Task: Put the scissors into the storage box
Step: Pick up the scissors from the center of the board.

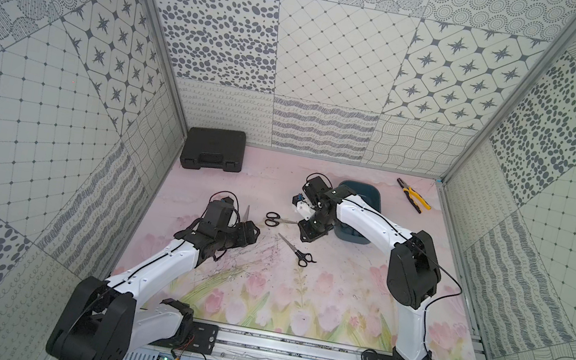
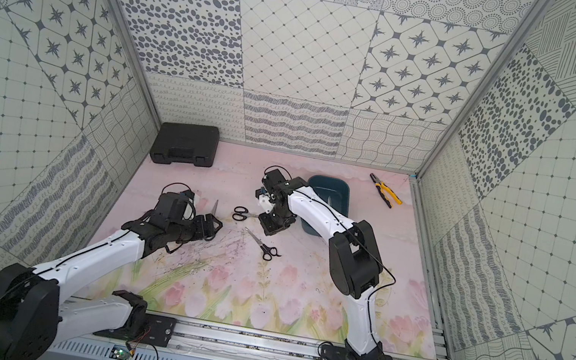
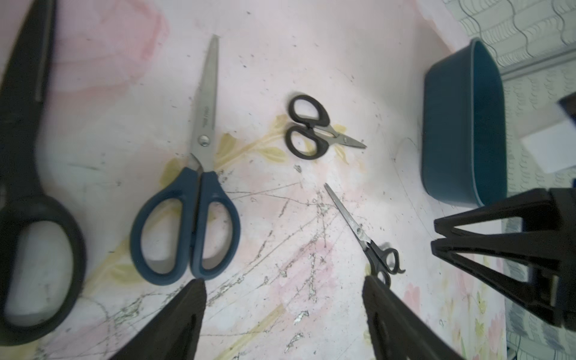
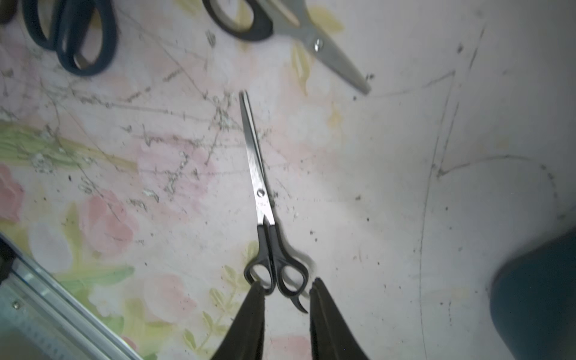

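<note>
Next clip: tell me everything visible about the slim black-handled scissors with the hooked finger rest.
The slim scissors lie flat on the pink floral mat, blades closed. Narrow shiny steel blades meet at a small pivot screw; two black plastic-looking loop handles follow, one ending in a curved finger hook. Nothing lies on them. In the right wrist view the open right gripper frames their handles.
</note>
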